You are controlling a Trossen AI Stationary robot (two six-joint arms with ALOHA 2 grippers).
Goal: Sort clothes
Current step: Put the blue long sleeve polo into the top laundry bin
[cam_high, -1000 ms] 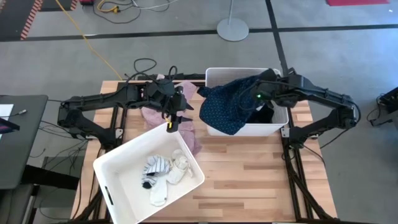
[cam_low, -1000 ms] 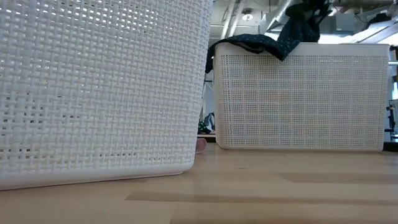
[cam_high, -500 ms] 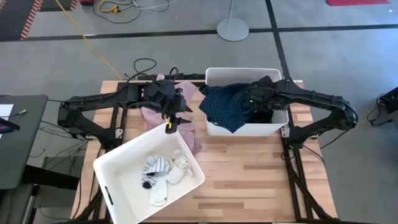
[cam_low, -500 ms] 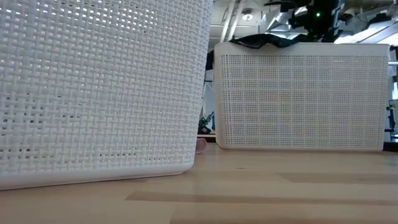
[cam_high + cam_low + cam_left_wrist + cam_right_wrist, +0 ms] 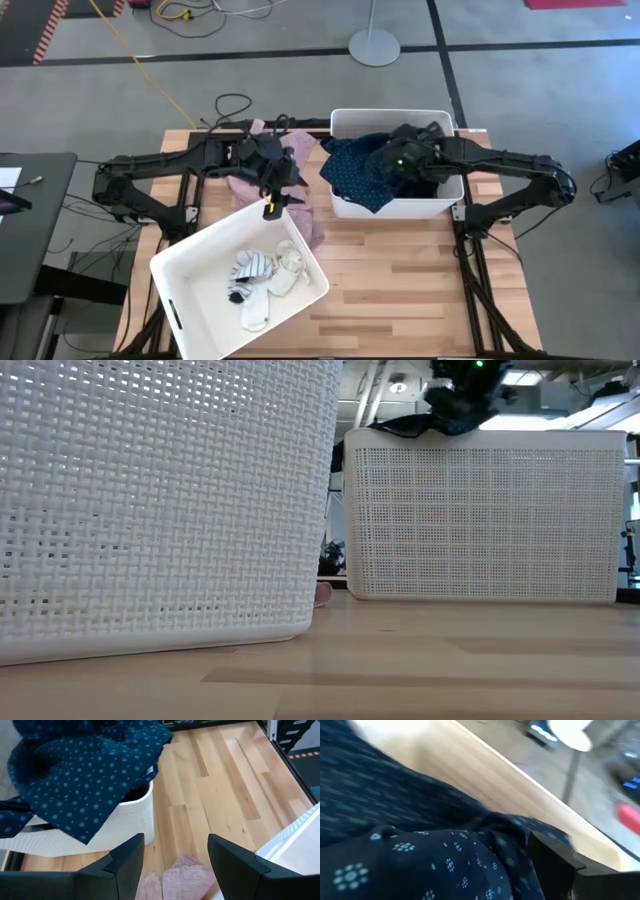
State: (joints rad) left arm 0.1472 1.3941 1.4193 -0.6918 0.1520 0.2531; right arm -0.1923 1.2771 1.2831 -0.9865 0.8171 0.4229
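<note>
1. Wooden table [image 5: 400, 290], planks bare at the near edge, grey floor beyond it.
2. Nearest, the tilted white bin [image 5: 190, 290] holds the small white and striped socks [image 5: 262, 278], bunched together inside it.
3. Further back, the left gripper [image 5: 278, 188] hangs over the pink garment [image 5: 303, 222], just past that bin's far corner; in the left wrist view its fingers [image 5: 125, 865] stand well apart with nothing between them, pink cloth below.
4. The left arm reaches in high from the table's left side.
5. Farthest, the right gripper [image 5: 398, 160] is above the far white bin [image 5: 440, 120], pressed into the dark blue patterned piece [image 5: 355, 175], which drapes over the rim; whether it grips, I cannot tell.
</note>
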